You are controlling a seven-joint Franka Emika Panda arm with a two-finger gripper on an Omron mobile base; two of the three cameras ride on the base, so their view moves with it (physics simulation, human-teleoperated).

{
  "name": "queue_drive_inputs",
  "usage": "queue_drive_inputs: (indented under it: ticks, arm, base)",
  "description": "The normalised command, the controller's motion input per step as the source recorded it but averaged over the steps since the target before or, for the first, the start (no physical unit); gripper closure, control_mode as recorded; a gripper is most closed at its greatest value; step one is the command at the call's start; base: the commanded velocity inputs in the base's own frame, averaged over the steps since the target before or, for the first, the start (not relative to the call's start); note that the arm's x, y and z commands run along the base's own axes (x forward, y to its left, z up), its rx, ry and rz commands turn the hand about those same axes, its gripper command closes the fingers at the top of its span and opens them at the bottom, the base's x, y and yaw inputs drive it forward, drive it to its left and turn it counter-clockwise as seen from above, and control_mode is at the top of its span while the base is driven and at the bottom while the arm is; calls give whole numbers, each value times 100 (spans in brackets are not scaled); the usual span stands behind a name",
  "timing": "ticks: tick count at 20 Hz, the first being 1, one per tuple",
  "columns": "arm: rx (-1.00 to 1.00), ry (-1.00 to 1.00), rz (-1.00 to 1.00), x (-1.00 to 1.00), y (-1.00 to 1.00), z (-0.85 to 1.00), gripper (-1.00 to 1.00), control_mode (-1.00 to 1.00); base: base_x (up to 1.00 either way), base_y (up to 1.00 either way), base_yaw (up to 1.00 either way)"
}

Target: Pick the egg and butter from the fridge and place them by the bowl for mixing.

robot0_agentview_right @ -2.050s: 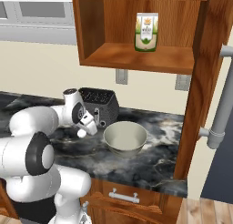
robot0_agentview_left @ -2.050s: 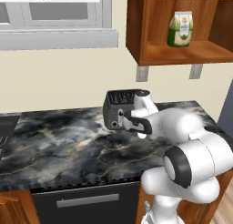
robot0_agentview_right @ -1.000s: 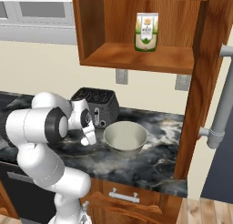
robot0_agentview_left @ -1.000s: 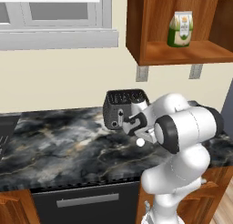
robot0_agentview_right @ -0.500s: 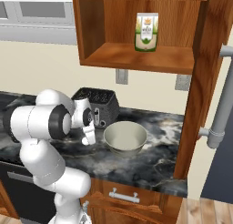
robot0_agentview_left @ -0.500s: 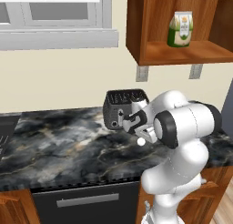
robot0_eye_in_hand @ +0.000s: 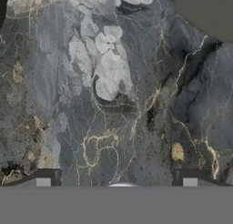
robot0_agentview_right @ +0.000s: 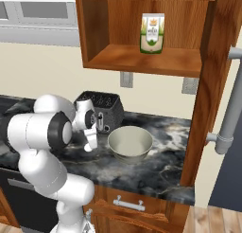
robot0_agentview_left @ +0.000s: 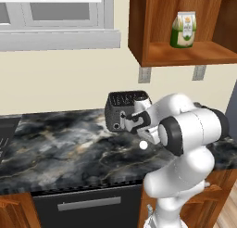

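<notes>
A broad run of dark marbled counter (robot0_agentview_left: 65,148) is lying open to the left of the arm, stretching from near edge to far wall with nothing standing on it. To the right the passage is tightening — the dark toaster (robot0_agentview_right: 101,111) is sitting against the far wall, the bowl (robot0_agentview_right: 130,143) is standing just right of it and nearer, and the small white egg (robot0_agentview_left: 143,145) is lying on the stone in front of the toaster. Overhead, the wooden cabinet (robot0_agentview_right: 142,61) holding a carton (robot0_agentview_right: 152,34) is limiting headroom — and its open wooden door is standing out on the right.
</notes>
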Motion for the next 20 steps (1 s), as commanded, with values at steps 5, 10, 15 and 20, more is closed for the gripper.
queue_drive_inputs:
  ticks: [5, 10, 15, 20]
  arm:
    - [0, -6, 0, -22, 0, 42, -100, -100]
    - [0, -8, 0, -48, 0, 46, -100, -100]
    - [0, -6, 7, -47, 0, 55, -100, -100]
    - [-1, -5, 21, -47, 0, 60, -100, -100]
  base:
    - [0, 0, 0]
    - [0, 0, 0]
    - [0, 0, 0]
    - [0, 0, 0]
